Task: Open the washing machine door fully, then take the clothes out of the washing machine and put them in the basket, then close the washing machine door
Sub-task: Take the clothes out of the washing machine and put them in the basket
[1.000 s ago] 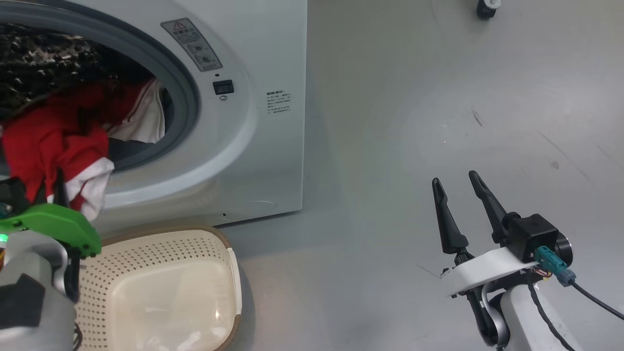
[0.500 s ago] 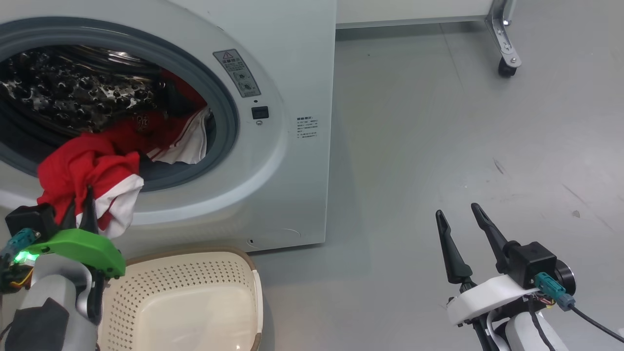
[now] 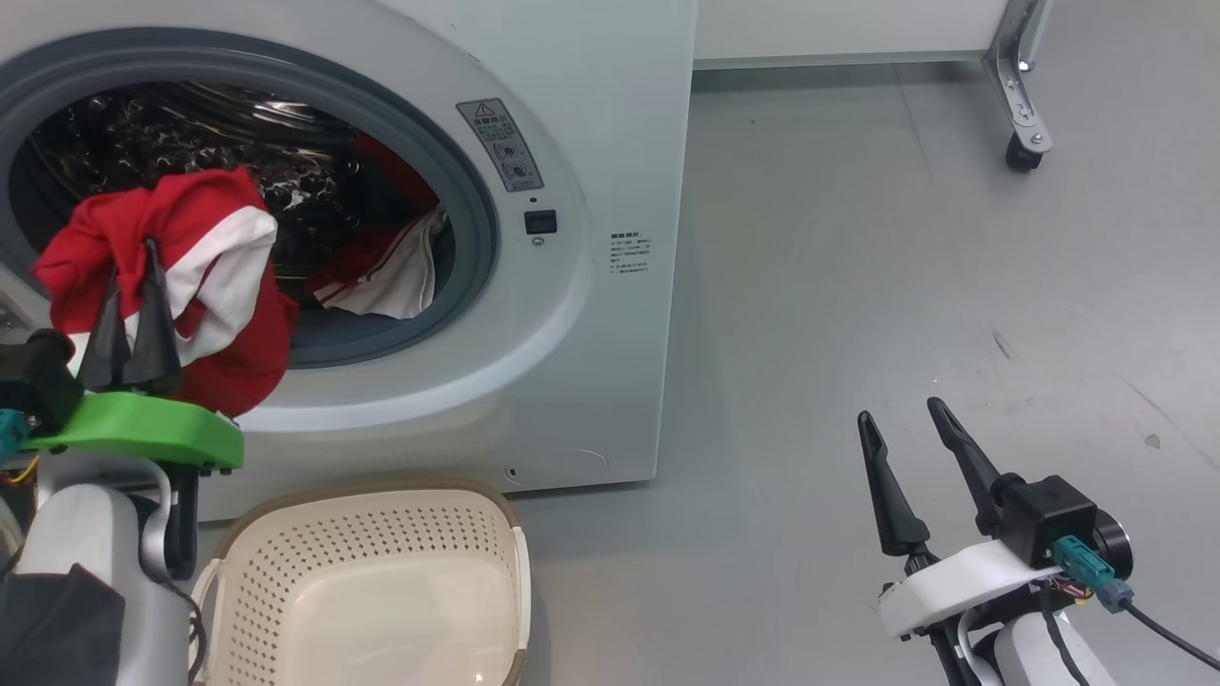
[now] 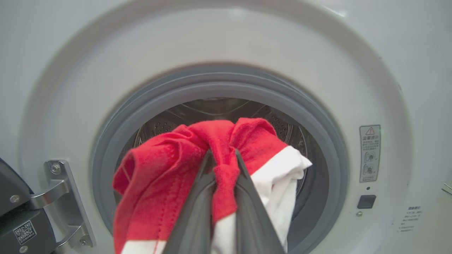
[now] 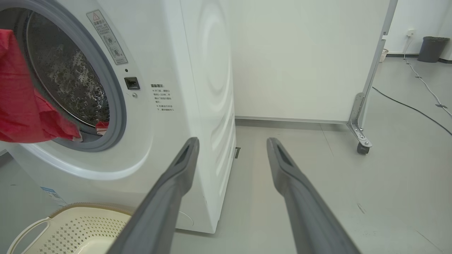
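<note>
The washing machine door (image 4: 14, 215) was found swung open at the left, only its dark edge by the hinge (image 4: 60, 197) being seen, so the first step was judged done. A red and white garment (image 3: 224, 286) was pinched between the pressed-together fingers (image 4: 197, 204) of the left claw (image 3: 133, 257). It was held just outside the round opening of the washing machine (image 3: 591, 362), higher than the basket (image 3: 381, 529) and toward its left. Nothing was seen in the visible part of the basket, which stood on the floor (image 3: 858, 238) near the machine's front. More clothes (image 3: 381, 276), red with white stripes, lay at the right of the drum (image 3: 143, 133). The right claw (image 3: 898, 408) was held spread and empty, well apart to the right. The unloading was judged barely begun, with the closing of the door left to do.
</note>
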You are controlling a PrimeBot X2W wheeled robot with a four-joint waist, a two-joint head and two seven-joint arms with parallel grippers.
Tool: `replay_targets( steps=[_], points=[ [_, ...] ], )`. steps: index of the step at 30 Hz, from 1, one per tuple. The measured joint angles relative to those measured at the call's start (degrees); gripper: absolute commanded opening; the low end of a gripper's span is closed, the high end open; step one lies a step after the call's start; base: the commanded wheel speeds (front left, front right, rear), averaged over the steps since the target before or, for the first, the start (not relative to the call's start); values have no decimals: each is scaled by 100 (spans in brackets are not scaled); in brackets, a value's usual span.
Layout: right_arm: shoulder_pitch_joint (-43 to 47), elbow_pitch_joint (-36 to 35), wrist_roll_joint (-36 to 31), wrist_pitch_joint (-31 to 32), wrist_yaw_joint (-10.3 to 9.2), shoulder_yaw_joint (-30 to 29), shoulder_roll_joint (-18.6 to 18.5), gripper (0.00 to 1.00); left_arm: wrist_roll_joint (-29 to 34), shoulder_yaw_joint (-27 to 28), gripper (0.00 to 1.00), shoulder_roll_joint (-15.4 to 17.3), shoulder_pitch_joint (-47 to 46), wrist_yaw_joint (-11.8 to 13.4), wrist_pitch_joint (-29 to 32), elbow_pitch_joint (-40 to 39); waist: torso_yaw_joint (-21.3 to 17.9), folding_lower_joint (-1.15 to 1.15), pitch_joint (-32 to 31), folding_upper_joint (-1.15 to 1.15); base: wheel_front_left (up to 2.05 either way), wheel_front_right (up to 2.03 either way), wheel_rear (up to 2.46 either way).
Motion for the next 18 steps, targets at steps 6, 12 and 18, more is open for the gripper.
replay_targets(
  steps=[6,12,18],
  points=[
    [1,-32,-9,0,18,-9,2,100,71,114,0,-115,267,0,0,-623,20,0,23,0,0,0,0],
    [1,-42,-25,0,46,-23,5,100,197,162,0,-179,500,0,-2,-1071,18,0,51,0,0,0,0],
    [2,-48,-52,0,49,-13,21,100,194,-19,0,-267,1011,-33,0,-750,9,0,92,0,0,0,0]
  ],
)
